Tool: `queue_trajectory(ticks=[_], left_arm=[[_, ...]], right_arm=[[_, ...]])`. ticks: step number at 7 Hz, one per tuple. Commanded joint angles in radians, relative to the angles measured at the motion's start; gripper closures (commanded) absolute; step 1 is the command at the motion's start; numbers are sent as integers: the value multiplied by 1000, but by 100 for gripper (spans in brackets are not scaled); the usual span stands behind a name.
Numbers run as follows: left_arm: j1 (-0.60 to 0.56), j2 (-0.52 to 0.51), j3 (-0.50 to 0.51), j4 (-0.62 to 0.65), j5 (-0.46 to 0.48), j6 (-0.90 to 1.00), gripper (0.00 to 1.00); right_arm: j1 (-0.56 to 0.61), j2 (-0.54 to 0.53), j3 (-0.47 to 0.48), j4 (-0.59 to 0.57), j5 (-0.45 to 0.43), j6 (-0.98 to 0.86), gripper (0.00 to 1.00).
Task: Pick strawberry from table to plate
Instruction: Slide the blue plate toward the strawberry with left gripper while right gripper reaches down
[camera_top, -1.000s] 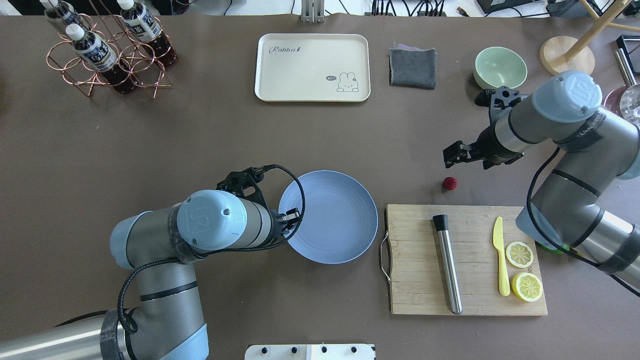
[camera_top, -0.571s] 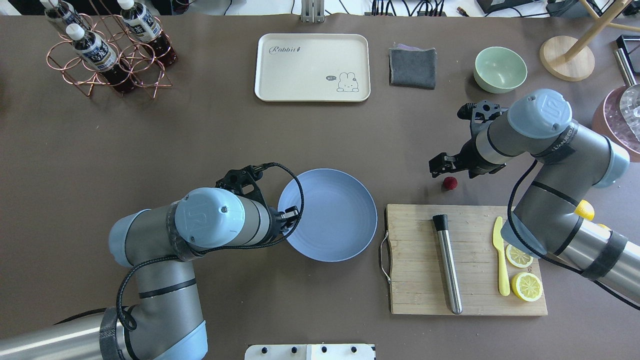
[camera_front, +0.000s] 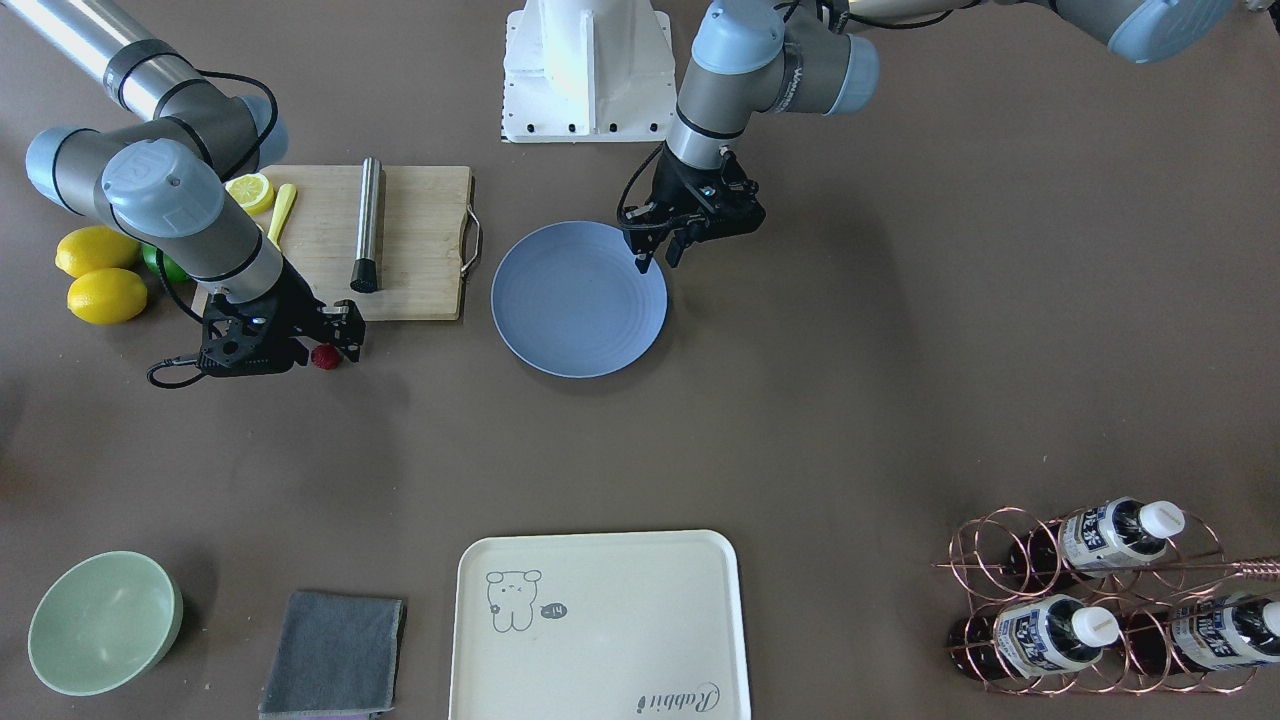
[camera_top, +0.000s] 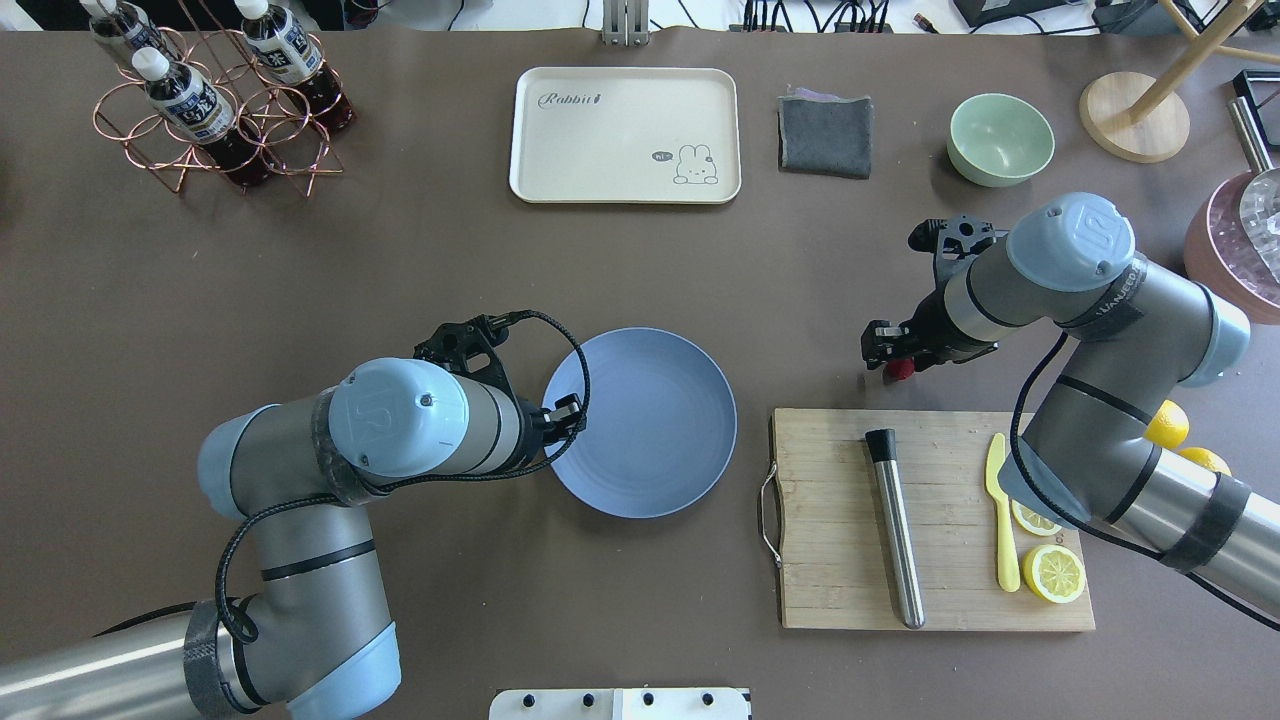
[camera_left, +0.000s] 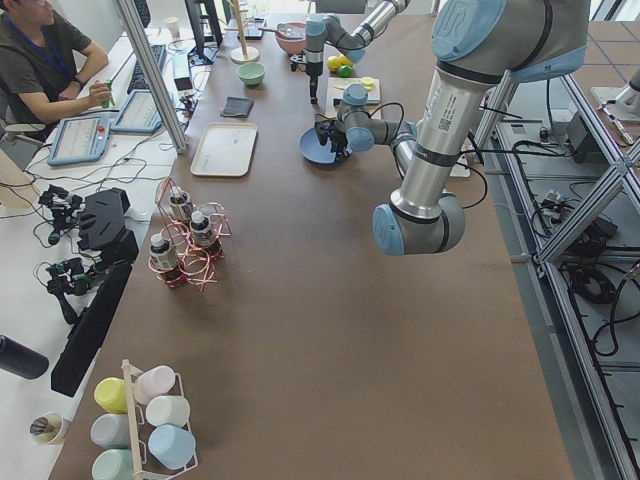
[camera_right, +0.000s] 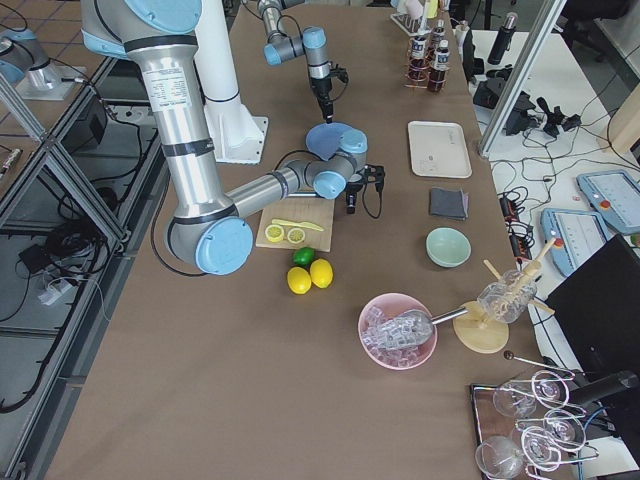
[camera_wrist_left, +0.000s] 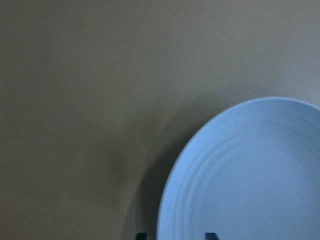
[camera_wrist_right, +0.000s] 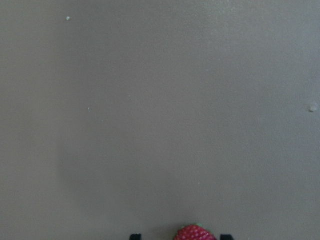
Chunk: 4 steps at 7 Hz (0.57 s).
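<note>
The strawberry (camera_top: 902, 370) is a small dark-red berry on the brown table (camera_top: 400, 270), just beyond the cutting board's far edge. My right gripper (camera_top: 890, 355) hangs over it, open. In the right wrist view the strawberry (camera_wrist_right: 196, 233) lies between the two fingertips, nearer the right one. The front-facing view shows the strawberry (camera_front: 325, 357) under the right gripper (camera_front: 330, 345). The light-blue plate (camera_top: 650, 440) lies mid-table. My left gripper (camera_top: 562, 415) is at its left rim, partly open. In the left wrist view the plate (camera_wrist_left: 250, 175) rim runs between the fingertips.
A wooden cutting board (camera_top: 940, 560) right of the plate carries a steel rod (camera_top: 895, 530), a yellow knife (camera_top: 1003, 520) and lemon halves (camera_top: 1053, 573). At the far side stand a cream tray (camera_top: 625, 135), a grey cloth (camera_top: 825, 135), a green bowl (camera_top: 1000, 138) and a bottle rack (camera_top: 215, 90).
My right gripper has moved left and down, and now stands over the strawberry. My left arm has shifted left, and the plate has slid left with it.
</note>
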Motion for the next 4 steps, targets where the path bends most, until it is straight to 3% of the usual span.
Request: queue_trajectory(ticks=[1,4], left_arm=[[-2,3,-1,1,3,-1,3],[-22,4,-23,6,-3,0,3]], right_arm=[[-5,7,-5,-1,5,1,100],[6,55,56,-21,8,19,100]])
